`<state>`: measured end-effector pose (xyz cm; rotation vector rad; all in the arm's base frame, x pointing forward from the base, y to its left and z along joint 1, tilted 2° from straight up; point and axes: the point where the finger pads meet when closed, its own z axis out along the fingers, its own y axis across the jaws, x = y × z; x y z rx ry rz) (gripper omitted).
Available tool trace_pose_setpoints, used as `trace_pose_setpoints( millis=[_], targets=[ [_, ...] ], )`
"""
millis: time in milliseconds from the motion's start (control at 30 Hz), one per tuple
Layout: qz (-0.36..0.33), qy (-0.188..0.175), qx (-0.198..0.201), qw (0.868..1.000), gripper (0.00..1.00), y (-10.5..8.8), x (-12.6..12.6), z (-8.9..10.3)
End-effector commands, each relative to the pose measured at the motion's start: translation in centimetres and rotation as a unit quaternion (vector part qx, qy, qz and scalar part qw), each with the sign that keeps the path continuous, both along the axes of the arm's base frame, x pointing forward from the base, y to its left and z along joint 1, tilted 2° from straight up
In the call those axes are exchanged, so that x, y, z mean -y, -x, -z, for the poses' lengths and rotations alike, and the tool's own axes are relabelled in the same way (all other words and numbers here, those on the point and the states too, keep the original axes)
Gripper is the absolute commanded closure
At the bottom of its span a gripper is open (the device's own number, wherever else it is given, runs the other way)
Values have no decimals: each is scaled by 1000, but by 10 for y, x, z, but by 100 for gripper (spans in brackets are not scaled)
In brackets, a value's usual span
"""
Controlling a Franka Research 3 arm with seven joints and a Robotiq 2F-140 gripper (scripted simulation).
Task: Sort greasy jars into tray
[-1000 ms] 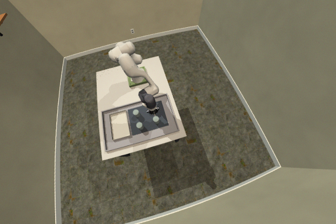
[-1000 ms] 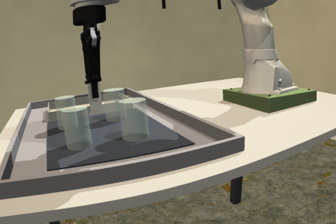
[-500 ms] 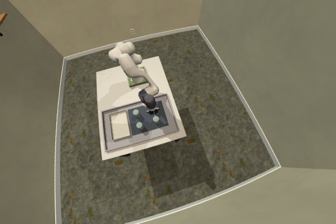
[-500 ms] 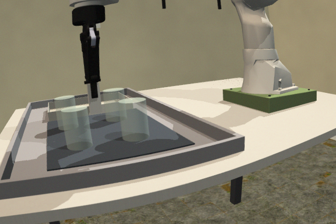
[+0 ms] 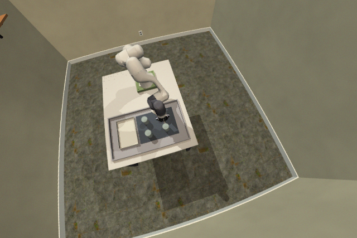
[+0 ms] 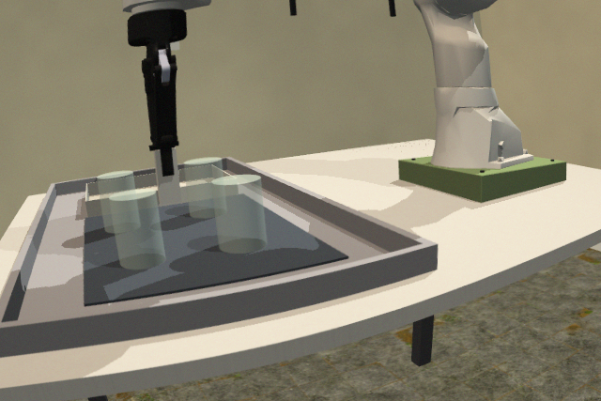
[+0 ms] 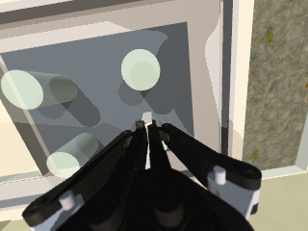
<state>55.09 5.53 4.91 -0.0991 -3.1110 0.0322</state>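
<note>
While your Robotiq gripper (image 5: 163, 120) (image 6: 168, 190) (image 7: 148, 118) has its fingers pressed together on nothing, low among the jars, all four glass jars stand upright on the dark drying mat (image 5: 157, 136) (image 6: 193, 270) (image 7: 101, 48); you can't tell if it touches one. Top view: the arm hides one jar. Another jar (image 5: 148, 133) and a third (image 5: 144, 119) stand between your gripper and the cream tray (image 5: 136, 136) (image 6: 93, 207). A raised grey border (image 5: 149, 151) (image 6: 242, 300) surrounds mat and tray.
</note>
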Motion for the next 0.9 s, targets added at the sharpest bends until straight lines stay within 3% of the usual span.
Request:
trace_pose_setpoints(
  millis=[0, 867],
  targets=[
    [1, 2, -1, 1000, 100, 0, 1, 1],
    [1, 2, -1, 1000, 100, -3, 1, 1]
  ],
)
